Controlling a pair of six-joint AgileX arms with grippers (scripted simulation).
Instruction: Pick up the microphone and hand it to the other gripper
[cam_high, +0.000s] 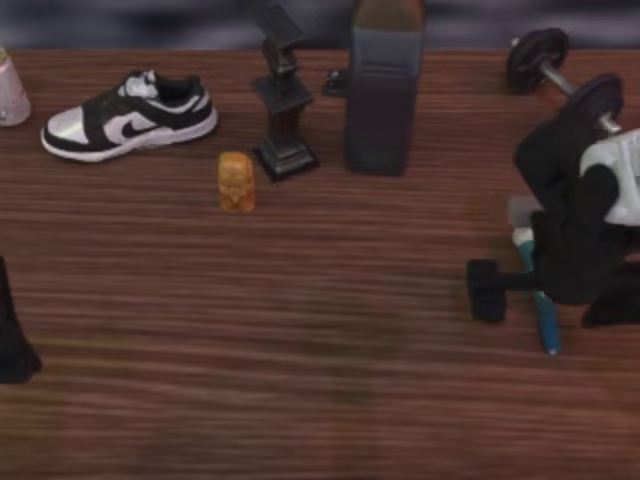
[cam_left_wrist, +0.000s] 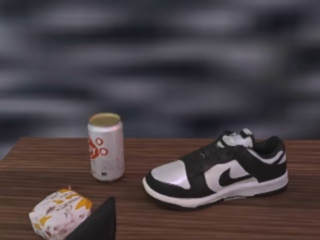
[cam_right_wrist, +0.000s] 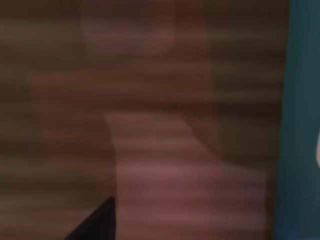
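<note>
The microphone lies flat at the table's right, its teal handle (cam_high: 546, 322) pointing toward the front edge and its grey head (cam_high: 521, 212) partly under my right arm. My right gripper (cam_high: 548, 296) hangs low over it and is open, with one black finger (cam_high: 487, 291) to the left of the handle and the other to its right. In the right wrist view the teal handle (cam_right_wrist: 301, 125) fills one edge, apart from the one black fingertip (cam_right_wrist: 101, 221) that shows. My left gripper (cam_high: 14, 345) is parked at the table's left edge, open and empty.
Along the back stand a black-and-white shoe (cam_high: 130, 115), an orange figure (cam_high: 236, 181), a dark statuette (cam_high: 283, 100), a tall dark box (cam_high: 385, 90) and a black dumbbell (cam_high: 563, 75). The left wrist view shows a can (cam_left_wrist: 106, 146), the shoe (cam_left_wrist: 220, 170) and a wrapped packet (cam_left_wrist: 60, 212).
</note>
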